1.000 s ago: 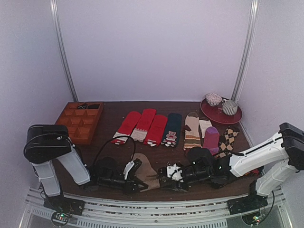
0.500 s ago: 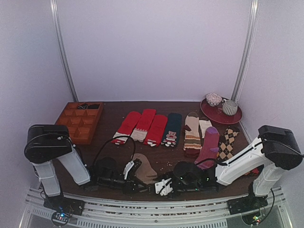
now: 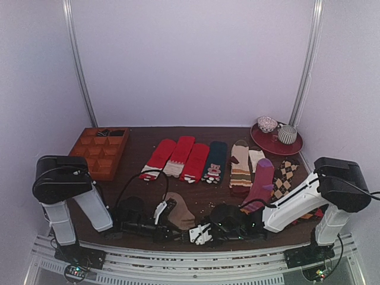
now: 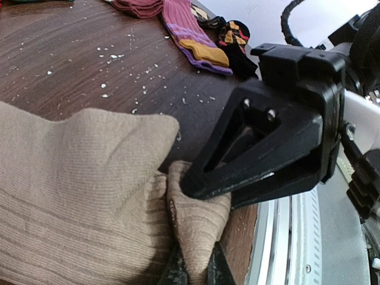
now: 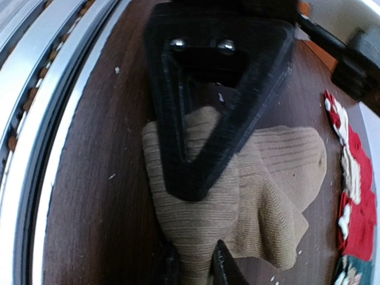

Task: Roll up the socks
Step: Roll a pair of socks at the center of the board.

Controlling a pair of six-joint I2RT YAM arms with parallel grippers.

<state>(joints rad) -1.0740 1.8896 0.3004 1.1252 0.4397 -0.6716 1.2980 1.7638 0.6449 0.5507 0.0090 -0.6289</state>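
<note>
The tan-brown socks (image 3: 178, 212) lie bunched near the table's front edge. They fill the left of the left wrist view (image 4: 77, 196) and show in the right wrist view (image 5: 267, 190). My left gripper (image 3: 171, 233) lies low on the table, shut on a fold at the socks' near edge (image 4: 196, 270). My right gripper (image 3: 196, 233) faces it tip to tip and is shut on the same fold (image 5: 195, 267). Each wrist view shows the other gripper's black triangular finger pressed on the fold: the right one (image 4: 267, 148) and the left one (image 5: 219, 89).
Red socks (image 3: 178, 157), a dark green sock (image 3: 215, 160), beige striped socks (image 3: 240, 163), a purple sock (image 3: 261, 178) and argyle socks (image 3: 285, 175) lie behind. A wooden compartment tray (image 3: 100, 151) stands back left, a red plate (image 3: 276, 145) with bowls back right. The metal rail (image 3: 190, 255) runs just in front.
My right arm has swung left and down toward the front edge. Its gripper now meets the left gripper at the tan socks. The left arm has barely moved.
</note>
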